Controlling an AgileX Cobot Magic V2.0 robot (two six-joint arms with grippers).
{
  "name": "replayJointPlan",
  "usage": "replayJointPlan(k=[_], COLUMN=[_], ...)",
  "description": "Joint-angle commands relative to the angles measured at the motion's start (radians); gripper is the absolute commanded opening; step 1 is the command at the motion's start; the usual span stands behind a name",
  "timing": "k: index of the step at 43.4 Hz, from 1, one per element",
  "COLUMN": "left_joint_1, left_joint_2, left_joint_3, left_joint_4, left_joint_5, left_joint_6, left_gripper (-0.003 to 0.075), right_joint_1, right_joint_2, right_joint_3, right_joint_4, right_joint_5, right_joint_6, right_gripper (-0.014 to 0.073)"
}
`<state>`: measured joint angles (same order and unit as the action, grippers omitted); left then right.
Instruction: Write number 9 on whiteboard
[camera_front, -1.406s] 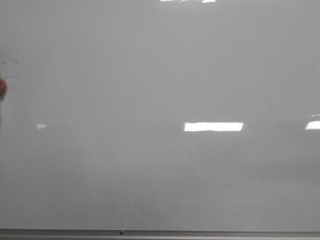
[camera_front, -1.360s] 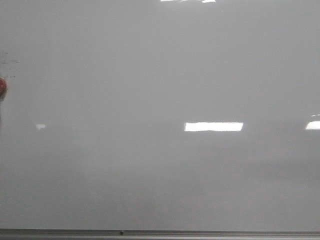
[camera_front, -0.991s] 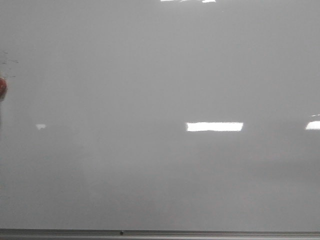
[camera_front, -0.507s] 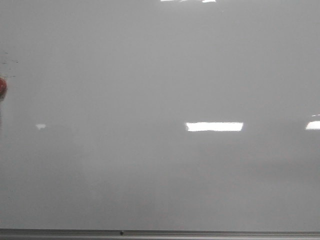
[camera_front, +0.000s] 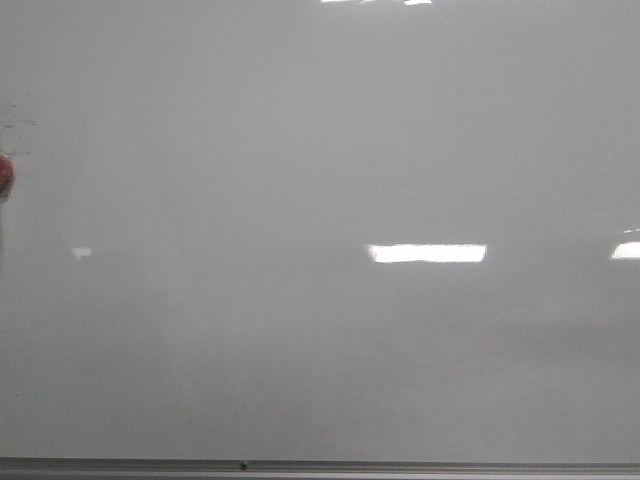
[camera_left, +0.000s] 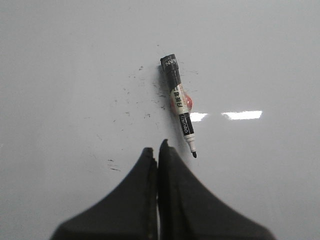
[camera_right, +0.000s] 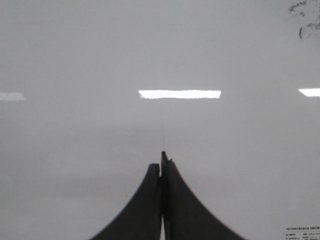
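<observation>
Whiteboard (camera_front: 320, 150) – no writing | left gripper (camera_left: 157, 150) pressed together, marker (camera_left: 179, 108) just past its tips | right gripper (camera_right: 161, 161) pressed together – holding nothing

A: What is in the left wrist view?

B: The left gripper (camera_left: 158, 150), with its two dark fingers (camera_left: 135, 200) pressed together and nothing between them. Behind it is the whiteboard (camera_left: 60, 75), pale and glossy.

A: Is something on the board?

B: Yes, a marker (camera_left: 179, 112). It has a black cap end and a white label, and its dark tip points toward the gripper, just beside the fingertips. A small red thing (camera_left: 189, 103) sits behind its middle. Small black specks (camera_left: 125, 112) are scattered near it, and a bright reflection (camera_left: 242, 115) lies to one side.
</observation>
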<state>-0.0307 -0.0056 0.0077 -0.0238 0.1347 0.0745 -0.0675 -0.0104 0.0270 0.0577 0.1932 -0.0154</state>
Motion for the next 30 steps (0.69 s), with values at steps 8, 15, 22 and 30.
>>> replayJointPlan(k=[8,15,22,30], left_joint_1=[0.001,0.001,0.001,0.001], left_joint_2=[-0.018,-0.018,0.004,0.170], left_joint_3=[0.001,-0.020,-0.145,-0.327], left_joint_4=[-0.003,-0.022,-0.040,-0.040], left_joint_5=[-0.135,-0.292,-0.258,-0.074], left_joint_6=[-0.010,-0.010,-0.010,-0.010], left_gripper=[-0.0019,-0.0019,-0.0019,-0.0019], right_joint_1=[-0.008,-0.008,-0.008,-0.008], right_joint_2=[-0.018,-0.018,-0.011,0.086], right_joint_3=[-0.003,-0.048,-0.213,-0.425], right_joint_4=[-0.008,-0.008,-0.003,0.008], right_joint_5=[-0.145,-0.193,-0.037,0.130], right_joint_6=[0.000,0.000,0.000,0.000], right_gripper=[-0.0061,-0.0061,-0.0061,-0.0061])
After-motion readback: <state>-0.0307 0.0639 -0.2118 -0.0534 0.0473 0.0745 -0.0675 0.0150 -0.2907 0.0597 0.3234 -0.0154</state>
